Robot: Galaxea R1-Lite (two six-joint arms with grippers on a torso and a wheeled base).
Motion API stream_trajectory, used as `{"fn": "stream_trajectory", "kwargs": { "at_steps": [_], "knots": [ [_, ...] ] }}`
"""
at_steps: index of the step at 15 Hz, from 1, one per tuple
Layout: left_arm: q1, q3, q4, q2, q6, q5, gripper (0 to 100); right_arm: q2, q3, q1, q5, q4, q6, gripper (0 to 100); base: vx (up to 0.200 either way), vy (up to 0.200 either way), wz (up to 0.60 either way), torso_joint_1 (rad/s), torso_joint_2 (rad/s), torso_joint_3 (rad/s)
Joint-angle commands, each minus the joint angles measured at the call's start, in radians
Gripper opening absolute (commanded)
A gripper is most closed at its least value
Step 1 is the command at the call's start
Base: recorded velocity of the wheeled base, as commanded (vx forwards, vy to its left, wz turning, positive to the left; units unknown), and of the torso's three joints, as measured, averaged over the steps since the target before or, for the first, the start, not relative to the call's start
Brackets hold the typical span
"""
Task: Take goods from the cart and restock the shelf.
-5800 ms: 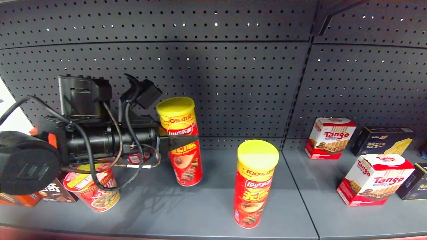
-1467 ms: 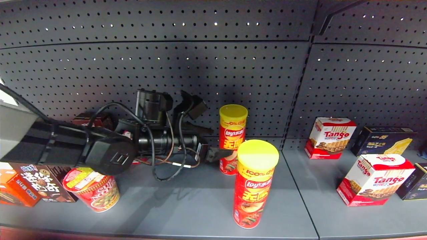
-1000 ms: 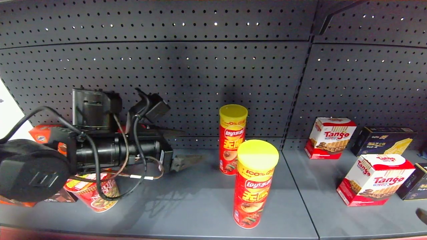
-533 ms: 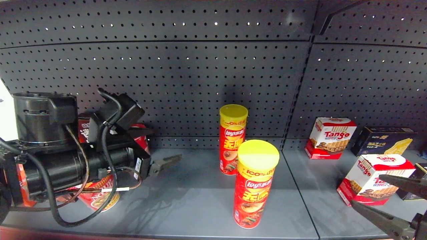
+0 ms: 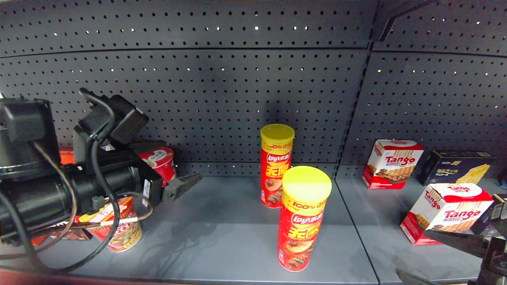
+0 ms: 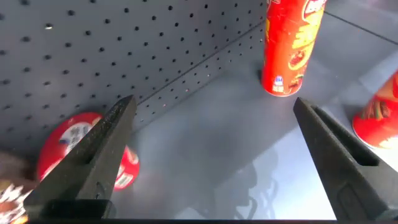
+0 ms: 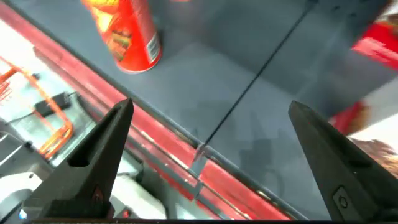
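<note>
Two red chip cans with yellow lids stand upright on the grey shelf (image 5: 222, 237). One can (image 5: 276, 164) is at the back by the pegboard, the other (image 5: 303, 217) just in front of it to the right. My left gripper (image 5: 184, 158) hangs open and empty well to the left of both cans. The left wrist view has the back can (image 6: 289, 46) beyond the gripper (image 6: 212, 101). My right gripper (image 5: 412, 253) is open and empty at the shelf's front right edge. Past the gripper (image 7: 210, 106) in the right wrist view stands the front can (image 7: 127, 34).
A small red cup (image 5: 160, 162) stands by the back wall behind my left gripper, and a noodle cup (image 5: 119, 229) lies below that arm. Wafer boxes (image 5: 392, 163) (image 5: 449, 211) fill the shelf's right section. Orange wire (image 7: 50, 118) lies below the red shelf lip (image 7: 155, 149).
My left gripper set the can it carried behind the front can, let go and drew back to the left. My right gripper has come into view at the bottom right.
</note>
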Motion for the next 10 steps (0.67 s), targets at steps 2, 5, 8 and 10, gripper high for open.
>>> {"fn": "stream_trajectory", "kwargs": {
  "at_steps": [2, 5, 8, 10],
  "knots": [
    [-0.006, 0.145, -0.006, -0.126, 0.005, 0.005, 100, 0.022, 0.016, -0.001, 0.005, -0.015, 0.0, 100, 0.0, 0.0, 0.0, 0.0, 0.0, 0.0],
    [-0.005, 0.155, 0.009, -0.178, 0.0, 0.003, 100, 0.04, 0.019, 0.031, 0.008, -0.015, 0.0, 100, 0.0, 0.0, 0.0, 0.0, 0.0, 0.0],
    [0.007, 0.135, 0.028, -0.181, -0.001, 0.005, 100, 0.123, -0.039, 0.054, -0.003, -0.017, -0.003, 100, 0.0, 0.0, 0.0, 0.0, 0.0, 0.0],
    [0.021, 0.136, 0.028, -0.184, -0.001, 0.003, 100, 0.188, -0.068, 0.055, -0.018, -0.017, -0.003, 100, 0.0, 0.0, 0.0, 0.0, 0.0, 0.0]
  ]
}}
